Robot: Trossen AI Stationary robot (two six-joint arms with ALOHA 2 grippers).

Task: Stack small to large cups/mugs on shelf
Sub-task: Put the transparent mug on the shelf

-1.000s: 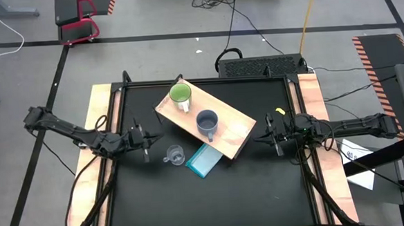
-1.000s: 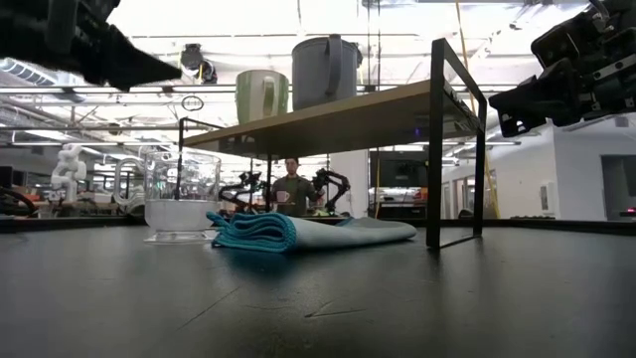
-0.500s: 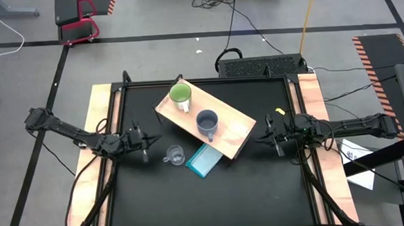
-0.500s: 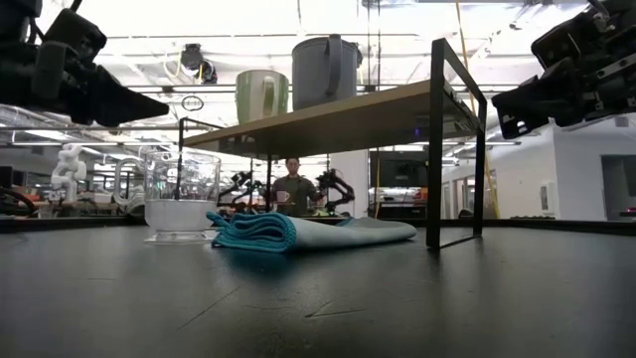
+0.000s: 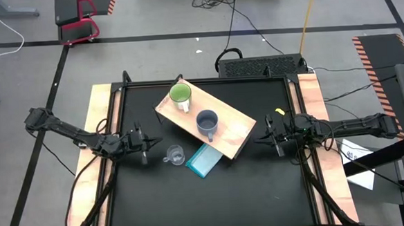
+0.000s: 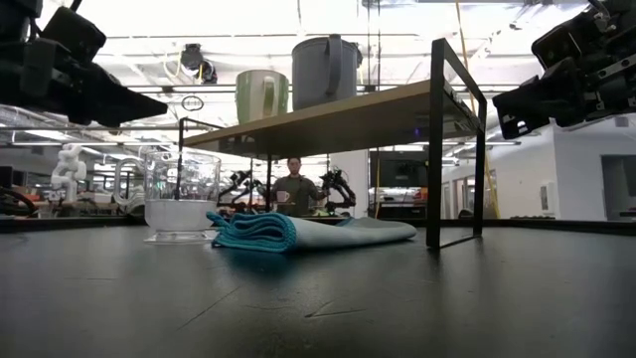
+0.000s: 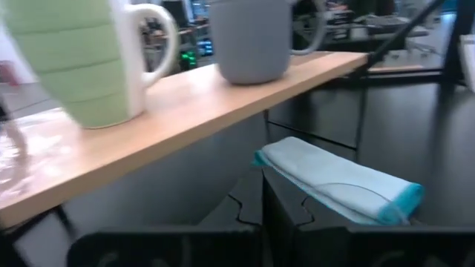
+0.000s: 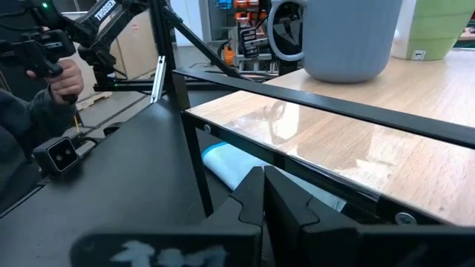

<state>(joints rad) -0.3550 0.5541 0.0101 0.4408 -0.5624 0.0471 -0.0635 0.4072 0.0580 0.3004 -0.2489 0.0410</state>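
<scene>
Shelf (image 5: pixel 234 128) stands diagonally on the black table (image 5: pixel 213 195), carrying the green mug (image 5: pixel 180 95) at its far-left end and the grey mug (image 5: pixel 207 122) near its middle, both upright and apart. Glass cup (image 5: pixel 174 155) stands on the table just left of the shelf's near edge, beside the folded blue cloth (image 5: pixel 204 160). Left gripper (image 5: pixel 144 142) hovers left of the glass cup, fingers pressed together, holding nothing. Right gripper (image 5: pixel 271 131) hovers just right of the shelf, fingers likewise pressed together and empty.
</scene>
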